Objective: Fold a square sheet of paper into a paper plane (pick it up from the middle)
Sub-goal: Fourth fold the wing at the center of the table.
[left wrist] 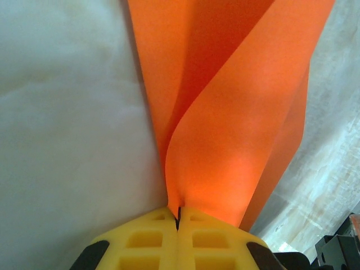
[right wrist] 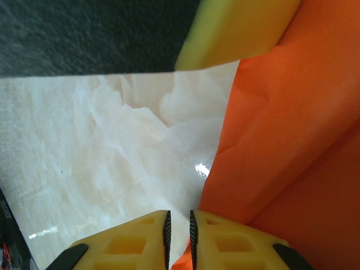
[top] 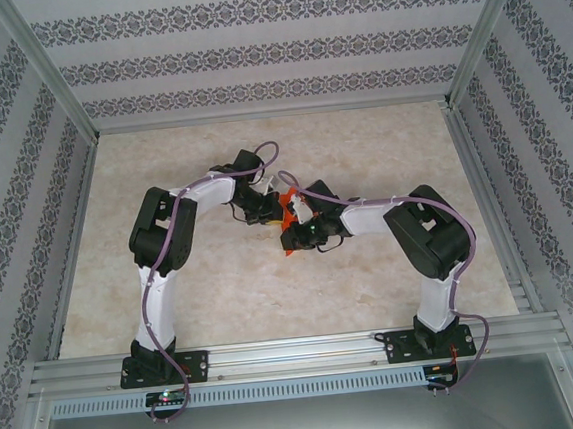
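The square sheet of paper (top: 284, 212), bright orange-red, rests between the two wrists on the middle of the table. In the left wrist view it rises from the fingertips as curved, doubled layers (left wrist: 236, 112); no paper plane is in view. My left gripper (left wrist: 178, 216) is shut on the sheet's lower edge. My right gripper (right wrist: 179, 225) stands slightly open, with the table showing through the narrow gap. The paper (right wrist: 292, 140) lies against the outside of its right finger (right wrist: 242, 242). A yellow finger of the left gripper (right wrist: 236, 28) shows at the top.
The pale marbled table top (top: 222, 280) lies below both arms. Patterned walls and aluminium frame rails (top: 278, 351) enclose the table on all sides. Both arms bend inward, with their wrists close together at the centre.
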Controlling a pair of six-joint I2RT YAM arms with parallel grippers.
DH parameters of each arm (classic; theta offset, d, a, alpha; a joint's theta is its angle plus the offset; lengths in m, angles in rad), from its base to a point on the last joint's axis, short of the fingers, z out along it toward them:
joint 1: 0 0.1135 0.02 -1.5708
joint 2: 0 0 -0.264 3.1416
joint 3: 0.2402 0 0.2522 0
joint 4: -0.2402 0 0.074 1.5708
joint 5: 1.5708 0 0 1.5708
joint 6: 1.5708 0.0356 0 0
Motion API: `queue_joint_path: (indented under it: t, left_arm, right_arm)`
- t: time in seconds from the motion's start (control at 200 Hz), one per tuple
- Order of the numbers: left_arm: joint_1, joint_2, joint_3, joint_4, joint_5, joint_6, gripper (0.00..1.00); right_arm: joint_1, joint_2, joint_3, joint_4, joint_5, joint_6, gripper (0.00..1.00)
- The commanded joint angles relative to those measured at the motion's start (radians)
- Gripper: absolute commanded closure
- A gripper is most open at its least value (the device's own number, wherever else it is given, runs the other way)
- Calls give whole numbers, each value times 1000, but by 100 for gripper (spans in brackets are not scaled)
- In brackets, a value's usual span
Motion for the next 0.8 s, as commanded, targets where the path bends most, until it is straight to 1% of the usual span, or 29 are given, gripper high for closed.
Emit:
queue_joint_path:
  t: [0.0, 0.16, 0.26, 0.375, 0.555, 0.694, 0.794]
  left_arm:
    - [7, 54, 42, 62, -70, 25, 98]
    - [4, 41, 64, 55, -66, 22, 91]
    - [2, 22, 85, 38, -80, 28, 83]
    - [2, 5, 125, 10, -102, 38, 77]
    - [2, -13, 178, -27, -122, 52, 74]
    - [2, -44, 179, -63, -204, 75, 70]
    - [-1, -99, 146, -67, -265, 85, 67]
  right_arm:
    - [13, 34, 1, -54, 27, -23, 80]
    - [10, 29, -7, -55, 27, -28, 81]
    - [8, 25, -12, -52, 26, -31, 81]
    - [4, 21, -17, -50, 22, -36, 81]
    - [-1, 8, -32, -46, 20, -39, 81]
    - [-4, 2, -36, -40, 19, -40, 81]
    - [-7, 5, -34, -39, 14, -39, 81]
